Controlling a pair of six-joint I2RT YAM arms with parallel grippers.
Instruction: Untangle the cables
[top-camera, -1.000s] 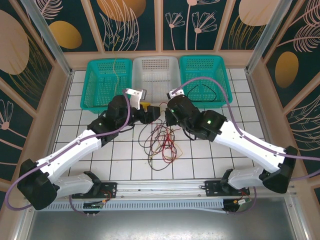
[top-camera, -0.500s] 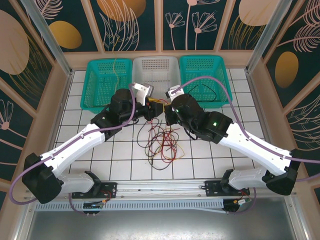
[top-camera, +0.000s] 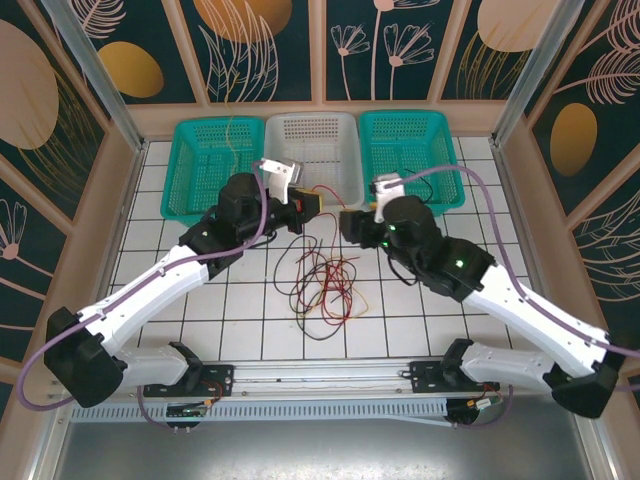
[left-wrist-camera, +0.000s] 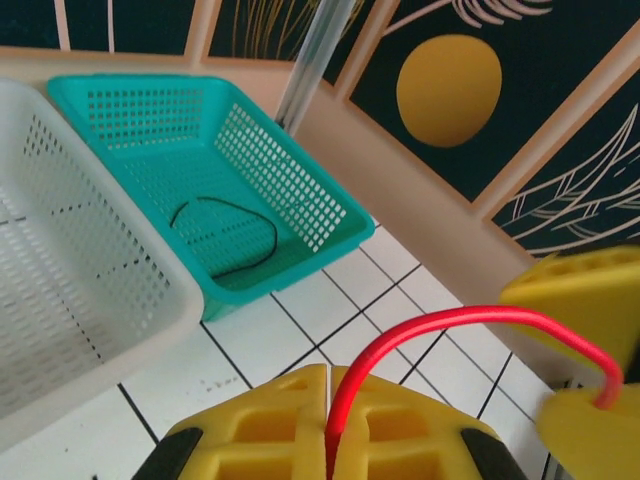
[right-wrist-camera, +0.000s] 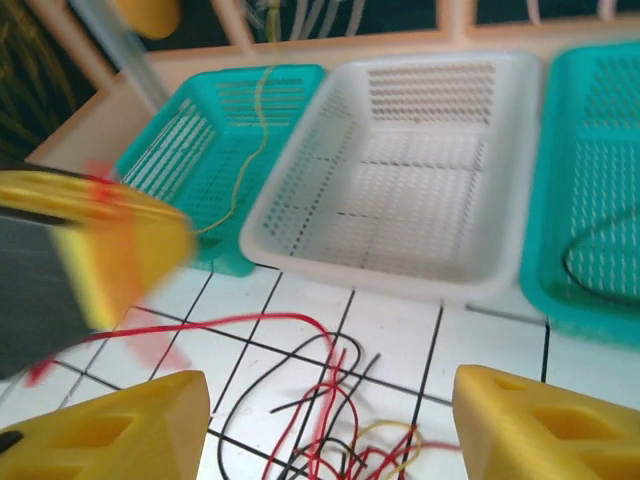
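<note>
Red cable (left-wrist-camera: 470, 313) within left gripper (left-wrist-camera: 327, 432)

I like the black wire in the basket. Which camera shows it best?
Left wrist: the whole black wire shows. Top external: small, partly behind the right arm. Right wrist: cut off at the edge.

Probably a robot lab cell, gridded white table (top-camera: 400, 322), aluminium frame posts (top-camera: 92, 70), leaf-patterned wall panels (top-camera: 250, 50), three plastic baskets (top-camera: 410, 116)
</note>
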